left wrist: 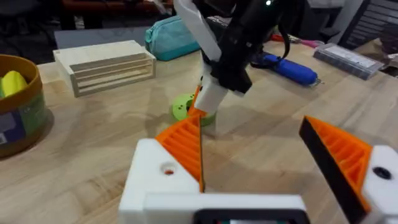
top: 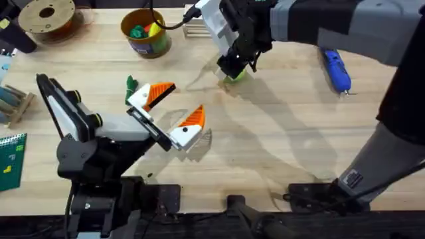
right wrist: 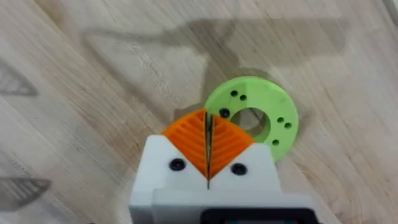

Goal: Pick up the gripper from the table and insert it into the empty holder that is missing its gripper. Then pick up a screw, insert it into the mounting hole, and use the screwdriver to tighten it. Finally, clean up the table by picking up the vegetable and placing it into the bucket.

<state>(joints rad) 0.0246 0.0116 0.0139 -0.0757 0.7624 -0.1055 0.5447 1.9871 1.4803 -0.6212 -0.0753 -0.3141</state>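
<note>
The screwdriver point(top: 336, 70), one only, lies on the table point(top: 279, 153) at upper right, its long axis near top-to-bottom, right of the right gripper point(top: 234, 68), the nearer claw, pressed together over the single lime disc point(top: 236, 78); left gripper point(top: 186, 99) spread, empty; one bucket point(top: 149, 45) upper left

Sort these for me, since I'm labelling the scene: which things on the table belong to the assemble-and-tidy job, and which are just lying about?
Job things:
blue screwdriver
orange-yellow bucket

Lying about:
lime-green disc
brown spool
wooden slatted box
teal pouch
</note>
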